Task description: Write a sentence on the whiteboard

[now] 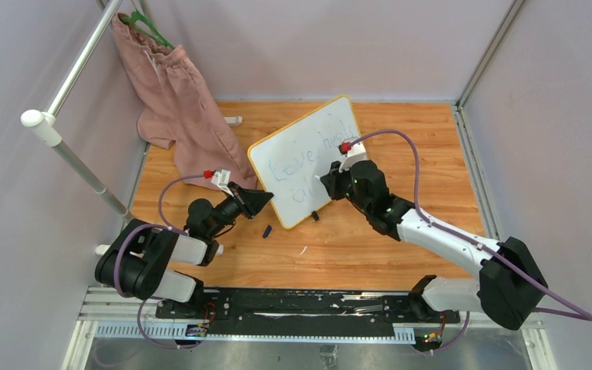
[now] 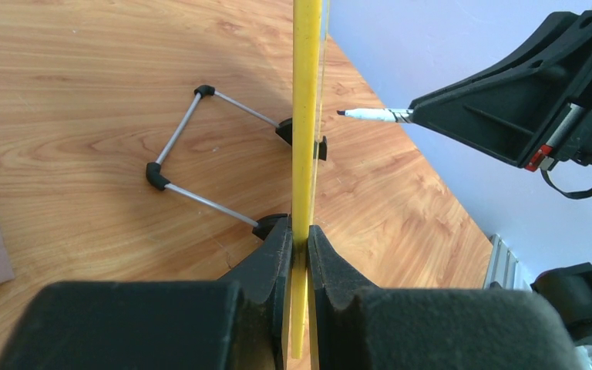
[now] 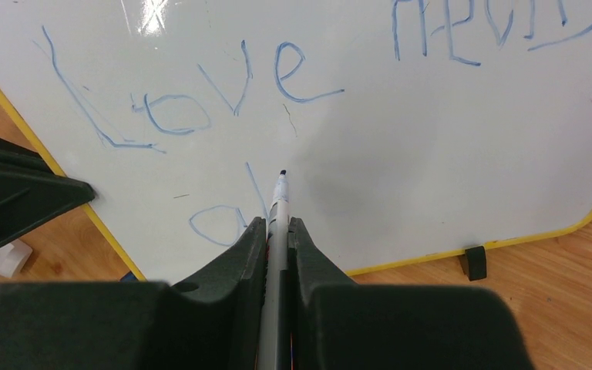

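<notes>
I read left jaws clamped on whiteboard (image 2: 306,116) edge, 8 o'clock side; right jaws pinch marker (image 3: 279,202), tip just off its face, 6 o'clock of sentence (image 3: 200,100) word "Love".

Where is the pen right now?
In the right wrist view the pen sits bottom middle, pinched in the right tool. Its tip points at the whiteboard, just below the word Love.

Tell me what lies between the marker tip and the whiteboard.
Nothing. The left wrist view shows a narrow bare gap between the marker tip and the whiteboard; they are not touching.
</notes>
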### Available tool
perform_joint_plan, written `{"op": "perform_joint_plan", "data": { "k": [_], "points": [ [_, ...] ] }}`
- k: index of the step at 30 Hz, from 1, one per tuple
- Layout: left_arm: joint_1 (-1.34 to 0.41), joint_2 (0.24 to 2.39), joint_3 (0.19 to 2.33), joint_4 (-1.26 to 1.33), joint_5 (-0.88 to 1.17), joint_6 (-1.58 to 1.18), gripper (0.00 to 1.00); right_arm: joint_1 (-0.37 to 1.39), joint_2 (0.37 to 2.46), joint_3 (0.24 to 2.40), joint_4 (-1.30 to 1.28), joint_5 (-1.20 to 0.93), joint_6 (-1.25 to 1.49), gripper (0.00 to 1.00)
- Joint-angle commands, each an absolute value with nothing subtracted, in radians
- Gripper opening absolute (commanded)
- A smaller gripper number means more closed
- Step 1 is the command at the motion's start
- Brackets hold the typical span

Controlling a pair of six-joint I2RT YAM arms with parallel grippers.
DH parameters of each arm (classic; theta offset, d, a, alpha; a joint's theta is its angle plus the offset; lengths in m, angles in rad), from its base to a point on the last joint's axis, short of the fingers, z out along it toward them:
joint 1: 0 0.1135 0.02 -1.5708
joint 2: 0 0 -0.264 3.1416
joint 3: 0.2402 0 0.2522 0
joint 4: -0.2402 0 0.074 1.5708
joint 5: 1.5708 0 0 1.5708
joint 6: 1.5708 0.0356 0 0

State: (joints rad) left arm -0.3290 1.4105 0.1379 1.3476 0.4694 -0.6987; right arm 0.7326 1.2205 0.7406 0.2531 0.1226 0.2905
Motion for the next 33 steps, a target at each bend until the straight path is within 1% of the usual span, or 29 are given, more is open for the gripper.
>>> {"op": "perform_joint_plan", "data": {
  "k": [1,16,33],
  "points": [
    [-0.336,1.388,0.132,1.382,0.482,-0.693,0.00,0.716,1.239,0.781,0.303,0.120,0.308,0.00],
    [-0.336,1.394,0.134,1.388,0.482,-0.694,0.00,0.709,1.302,0.801,0.334,0.113,0.323,0.00],
    [-0.336,1.394,0.132,1.391,0.482,-0.697,0.00,0.708,1.277,0.713,0.321,0.112,0.344,0.00]
  ]
}}
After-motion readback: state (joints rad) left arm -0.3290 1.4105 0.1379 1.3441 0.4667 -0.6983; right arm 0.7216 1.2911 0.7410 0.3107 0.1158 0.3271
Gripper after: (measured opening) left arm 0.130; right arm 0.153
